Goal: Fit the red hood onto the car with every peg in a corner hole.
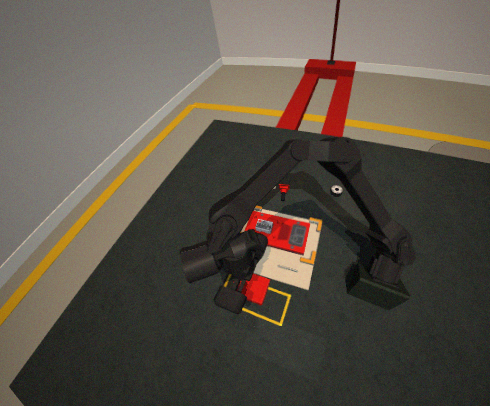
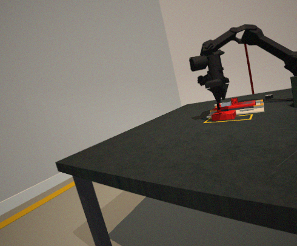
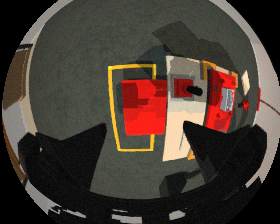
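The red hood (image 1: pixel 258 292) (image 2: pixel 224 115) (image 3: pixel 145 112) lies flat on the table, partly inside the yellow outline, its roof up and one side beside the cream board. My gripper (image 1: pixel 240 288) (image 2: pixel 219 105) (image 3: pixel 145 126) is open and empty, pointing down close above the hood. In the wrist view its fingertips stand on either side of the hood, near its lower edge. The red chassis (image 1: pixel 285 232) (image 3: pixel 213 107) sits in the jig between orange corner brackets, with the grey engine block (image 1: pixel 264 225) (image 3: pixel 226 99) on it. The pegs are too small to make out clearly.
The cream board (image 1: pixel 294 276) (image 3: pixel 174 131) carries a small red part (image 3: pixel 181 88) with a black knob. The yellow outline (image 3: pixel 114 110) surrounds part of the hood. Beyond the jig lie a red-and-black piece (image 1: pixel 284 189), a white ring (image 1: pixel 341 192) and a pale square (image 3: pixel 245 81).
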`<action>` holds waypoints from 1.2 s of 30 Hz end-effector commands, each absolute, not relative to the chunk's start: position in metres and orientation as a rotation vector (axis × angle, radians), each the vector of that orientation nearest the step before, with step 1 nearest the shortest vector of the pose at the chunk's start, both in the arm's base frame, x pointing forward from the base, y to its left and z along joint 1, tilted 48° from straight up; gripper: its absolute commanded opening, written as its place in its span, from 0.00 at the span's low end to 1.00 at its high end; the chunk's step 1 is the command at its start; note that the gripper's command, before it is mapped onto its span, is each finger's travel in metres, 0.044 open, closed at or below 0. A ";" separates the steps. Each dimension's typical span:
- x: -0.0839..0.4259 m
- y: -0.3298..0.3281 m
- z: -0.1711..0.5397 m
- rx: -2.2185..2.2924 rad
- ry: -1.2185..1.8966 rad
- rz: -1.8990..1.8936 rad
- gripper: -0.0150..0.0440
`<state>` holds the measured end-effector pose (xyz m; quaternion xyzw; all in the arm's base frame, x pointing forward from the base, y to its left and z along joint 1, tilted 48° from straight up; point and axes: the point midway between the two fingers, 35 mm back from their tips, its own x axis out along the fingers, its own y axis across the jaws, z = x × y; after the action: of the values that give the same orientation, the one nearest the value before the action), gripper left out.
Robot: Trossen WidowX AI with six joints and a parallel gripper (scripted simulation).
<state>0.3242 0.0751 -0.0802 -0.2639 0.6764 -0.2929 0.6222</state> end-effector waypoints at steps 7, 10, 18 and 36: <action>0.324 0.070 -0.084 -0.616 1.553 -0.672 1.00; 0.324 0.069 -0.086 -0.616 1.553 -0.672 1.00; 0.324 0.065 -0.089 -0.616 1.553 -0.672 1.00; 0.323 0.057 -0.096 -0.616 1.553 -0.672 1.00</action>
<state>0.3231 0.0593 -0.0950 -0.2651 0.6769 -0.2926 0.6213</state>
